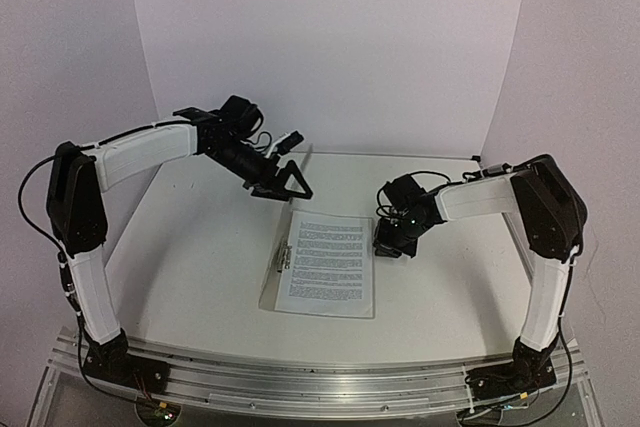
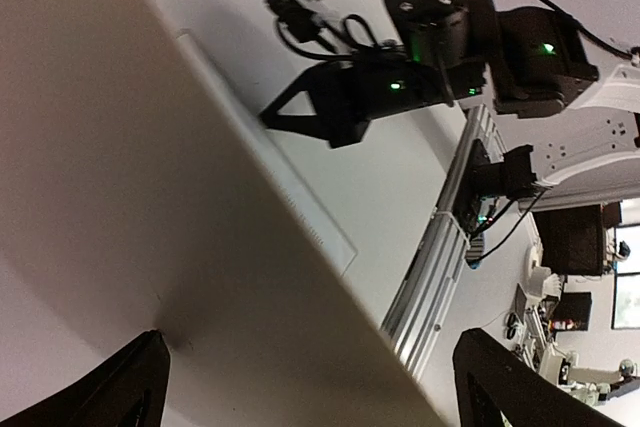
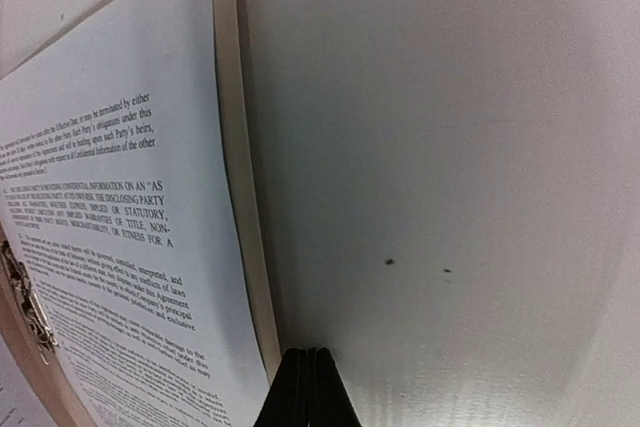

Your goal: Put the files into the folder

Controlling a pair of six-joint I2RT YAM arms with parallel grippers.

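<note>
My left arm [image 1: 140,152] arches up and over toward the middle, and its left gripper [image 1: 288,185] tilts down with the fingers spread wide. The folder [image 2: 130,197] has its cover raised, filling the space between and ahead of those tips; I can't tell whether either touches it. My right arm [image 1: 480,197] bends low, its right gripper [image 3: 308,392] aimed at the table [image 3: 450,147], fingers pressed together on nothing. The files [image 3: 110,207] lie in the folder just beside those tips, with the metal clip [image 3: 25,297] at the sheets' far edge.
</note>
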